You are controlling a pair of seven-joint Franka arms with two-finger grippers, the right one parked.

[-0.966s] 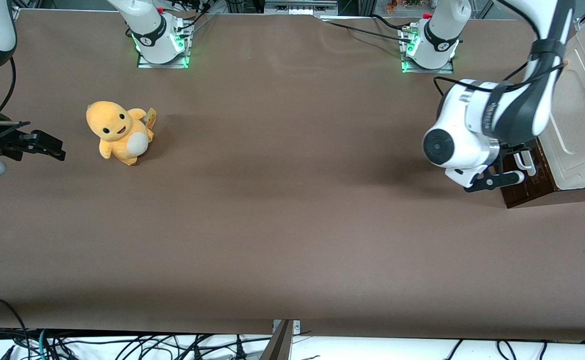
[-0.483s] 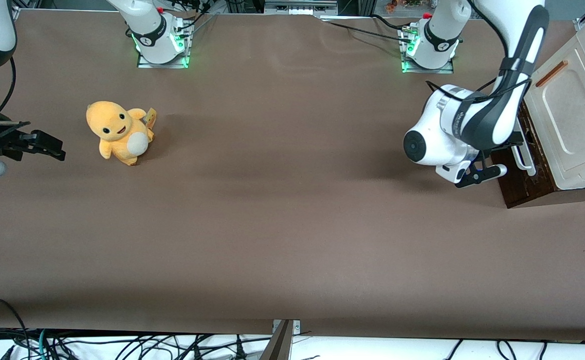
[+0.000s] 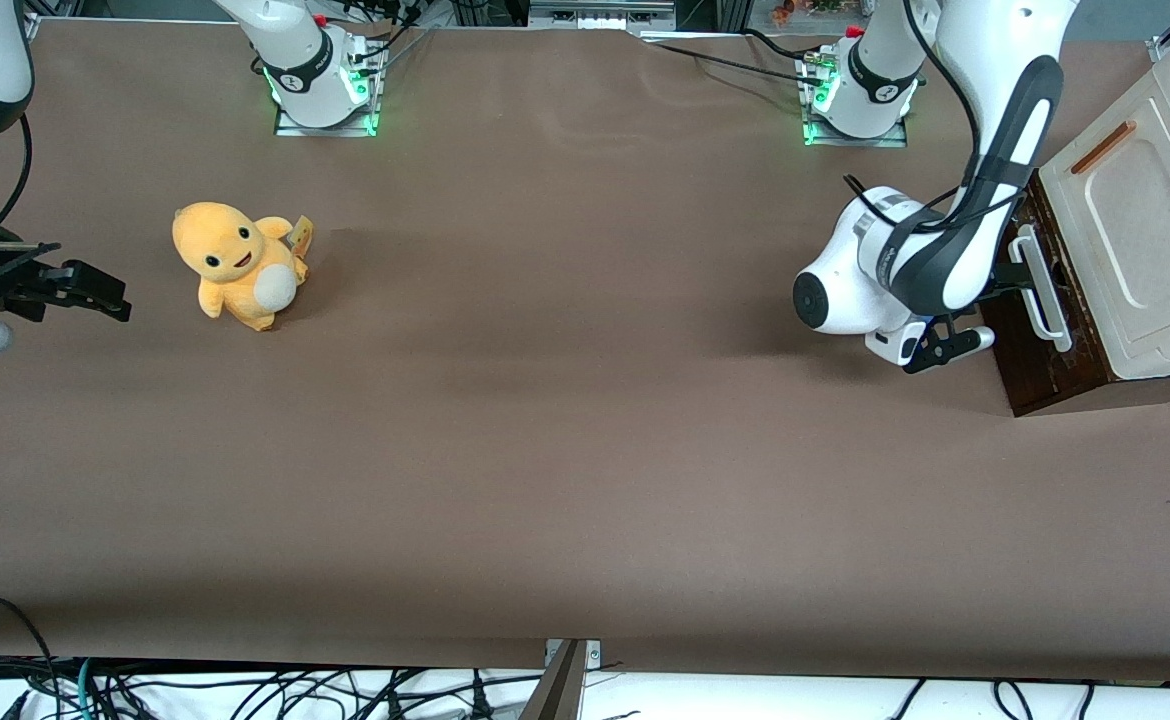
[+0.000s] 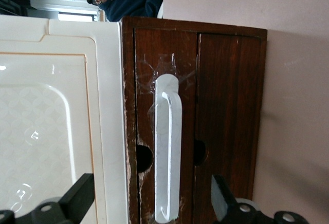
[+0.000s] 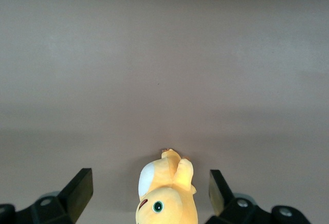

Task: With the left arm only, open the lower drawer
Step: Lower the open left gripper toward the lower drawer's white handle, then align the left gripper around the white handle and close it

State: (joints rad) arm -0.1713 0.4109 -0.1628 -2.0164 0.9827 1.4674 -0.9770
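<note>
Jaws of the left arm's gripper (image 4: 149,203) spread wide, the upper drawer (image 4: 195,126) and its white bar handle (image 4: 168,149) straight ahead between them, untouched, so ease forward square, straddle the bar, then close.

Brown table (image 3: 565,450): yellow plush toy (image 3: 237,264), wooden cabinet (image 3: 1055,350).

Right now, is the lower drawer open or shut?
Shut: the lower drawer front sits flush with the cabinet frame, no pale inside showing. The open end effector is still short of the upper drawer's white handle.
</note>
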